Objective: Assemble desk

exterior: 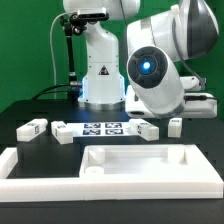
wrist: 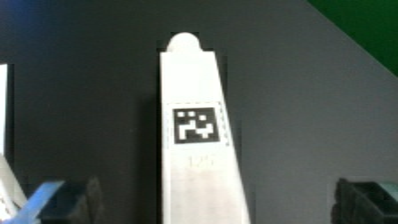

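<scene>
Gripper [wrist: 217,192] jaws spread wide, one either side of a leg [wrist: 196,120], touching nothing. It looks lined up for a pinch across the leg's narrow sides. This is probably the leg farther from the marker board [exterior: 103,128] on the exterior view's right. Top panel [exterior: 135,160] lies camera-side of the marker board, rim up so the legs can go in; none fitted yet.

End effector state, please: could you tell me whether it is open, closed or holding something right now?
End effector: open, holding nothing; a white desk leg lies between its fingers, untouched.
</scene>
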Robot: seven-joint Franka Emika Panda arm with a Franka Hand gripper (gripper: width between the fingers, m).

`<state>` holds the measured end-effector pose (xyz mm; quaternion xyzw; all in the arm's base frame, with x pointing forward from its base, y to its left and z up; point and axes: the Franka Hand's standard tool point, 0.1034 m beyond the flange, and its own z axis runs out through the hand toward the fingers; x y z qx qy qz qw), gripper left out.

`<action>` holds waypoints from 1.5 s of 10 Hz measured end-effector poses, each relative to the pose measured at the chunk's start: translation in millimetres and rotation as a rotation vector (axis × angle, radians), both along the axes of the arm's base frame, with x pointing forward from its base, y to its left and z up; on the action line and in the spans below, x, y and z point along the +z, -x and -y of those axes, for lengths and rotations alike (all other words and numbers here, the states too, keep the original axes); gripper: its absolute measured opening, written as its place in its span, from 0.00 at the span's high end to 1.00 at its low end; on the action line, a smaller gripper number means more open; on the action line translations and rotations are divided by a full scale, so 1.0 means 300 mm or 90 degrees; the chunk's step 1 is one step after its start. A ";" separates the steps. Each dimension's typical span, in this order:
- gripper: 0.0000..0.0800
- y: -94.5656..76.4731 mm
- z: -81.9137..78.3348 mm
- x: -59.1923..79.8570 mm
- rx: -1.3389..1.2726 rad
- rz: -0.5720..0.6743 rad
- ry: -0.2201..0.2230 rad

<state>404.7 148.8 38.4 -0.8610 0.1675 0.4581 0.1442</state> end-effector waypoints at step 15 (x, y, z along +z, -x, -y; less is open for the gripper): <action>0.64 0.053 -0.030 -0.084 0.008 -0.021 0.006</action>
